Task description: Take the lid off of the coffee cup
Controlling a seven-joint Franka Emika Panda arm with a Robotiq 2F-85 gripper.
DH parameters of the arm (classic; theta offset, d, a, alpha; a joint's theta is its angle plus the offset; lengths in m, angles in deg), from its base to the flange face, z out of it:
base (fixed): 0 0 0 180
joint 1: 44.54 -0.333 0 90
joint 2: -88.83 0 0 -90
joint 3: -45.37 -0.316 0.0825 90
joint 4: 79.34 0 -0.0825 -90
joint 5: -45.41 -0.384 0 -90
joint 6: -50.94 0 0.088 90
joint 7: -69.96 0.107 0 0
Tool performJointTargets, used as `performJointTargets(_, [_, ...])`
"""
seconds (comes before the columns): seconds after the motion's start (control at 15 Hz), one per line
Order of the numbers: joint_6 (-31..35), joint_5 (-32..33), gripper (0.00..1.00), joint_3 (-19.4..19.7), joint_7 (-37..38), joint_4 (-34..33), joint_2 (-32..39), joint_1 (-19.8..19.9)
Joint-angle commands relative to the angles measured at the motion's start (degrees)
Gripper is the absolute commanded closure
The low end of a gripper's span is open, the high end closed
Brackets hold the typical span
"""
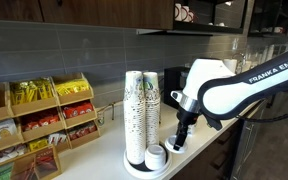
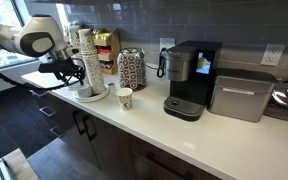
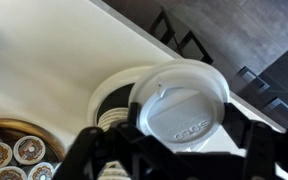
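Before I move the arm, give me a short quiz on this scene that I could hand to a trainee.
1. True or false: the coffee cup stands on the round tray with the cup stacks.
2. In the wrist view, what sits within the gripper? A) the lid B) a spoon C) a sugar packet
3. Which appliance stands nearest the coffee cup?
Key: 1 false, it stands apart on the counter; 2 A; 3 the black coffee machine.
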Motion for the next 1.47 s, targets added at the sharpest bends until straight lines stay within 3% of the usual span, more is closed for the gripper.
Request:
performJointTargets(0.0, [-1.17,-0.38,0.15,-0.51,-0.56,-1.70,1.60,-0.64])
performJointTargets(1.4, [0.07,-3.11,0.17,-3.70,1.65,-10.60,12.51,0.94])
